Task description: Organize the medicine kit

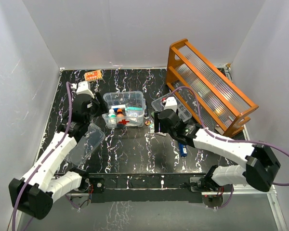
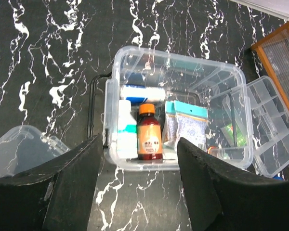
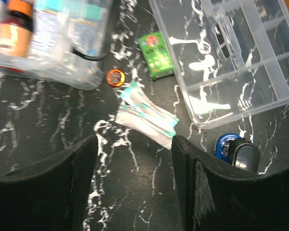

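Observation:
The medicine kit (image 1: 135, 102) is a clear box with a red cross, standing open at the table's middle. In the left wrist view the kit (image 2: 183, 72) holds an orange-capped brown bottle (image 2: 149, 139), a white bottle (image 2: 126, 127), a white roll and teal-topped sachets (image 2: 189, 122). Its clear lid (image 1: 86, 142) lies left of it. My left gripper (image 1: 100, 104) is open and empty beside the box's left end. My right gripper (image 1: 157, 123) is open and empty well above the table, near a white and teal sachet (image 3: 147, 115), a green packet (image 3: 156, 54) and a small orange cap (image 3: 115, 77).
A clear divided tray (image 1: 179, 107) lies right of the kit. A large orange wooden rack (image 1: 209, 86) leans at the back right. A blue and black item (image 3: 236, 147) lies by the right gripper. A small orange packet (image 1: 93, 75) lies at the back left.

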{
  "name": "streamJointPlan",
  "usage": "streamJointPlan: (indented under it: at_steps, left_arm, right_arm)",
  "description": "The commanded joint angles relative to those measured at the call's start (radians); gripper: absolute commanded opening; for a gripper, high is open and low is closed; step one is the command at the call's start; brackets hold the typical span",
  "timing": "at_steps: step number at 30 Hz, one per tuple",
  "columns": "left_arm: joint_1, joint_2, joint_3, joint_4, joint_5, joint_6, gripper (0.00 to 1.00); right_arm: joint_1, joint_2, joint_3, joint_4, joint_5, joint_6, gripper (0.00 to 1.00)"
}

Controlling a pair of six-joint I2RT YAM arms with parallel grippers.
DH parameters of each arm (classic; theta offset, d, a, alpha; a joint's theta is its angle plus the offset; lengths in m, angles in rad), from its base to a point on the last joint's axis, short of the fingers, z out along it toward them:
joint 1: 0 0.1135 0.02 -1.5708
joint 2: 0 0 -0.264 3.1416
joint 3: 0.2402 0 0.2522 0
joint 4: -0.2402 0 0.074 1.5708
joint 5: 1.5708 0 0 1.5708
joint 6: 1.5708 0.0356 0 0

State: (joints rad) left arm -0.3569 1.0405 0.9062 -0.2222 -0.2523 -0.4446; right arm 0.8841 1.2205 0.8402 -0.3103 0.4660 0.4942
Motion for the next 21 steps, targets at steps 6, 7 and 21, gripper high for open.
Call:
streamJointPlan:
  at_steps: [6, 7, 21]
  left_arm:
    - [0.005, -0.153, -0.114, 0.015, -0.053, 0.019, 0.64]
    - [0.005, -0.153, -0.112, 0.013, -0.054, 0.02, 0.64]
    - [0.005, -0.115, -0.109, 0.013, -0.025, 0.021, 0.65]
  right_arm:
    - [-0.115, 0.178, 0.101, -0.011, -0.146, -0.08, 0.49]
    - [-0.12, 0.199, 0.111, -0.01, -0.163, -0.098, 0.48]
    - [-0.215, 0.426, 0.2, -0.036, -0.416, -0.337, 0.42]
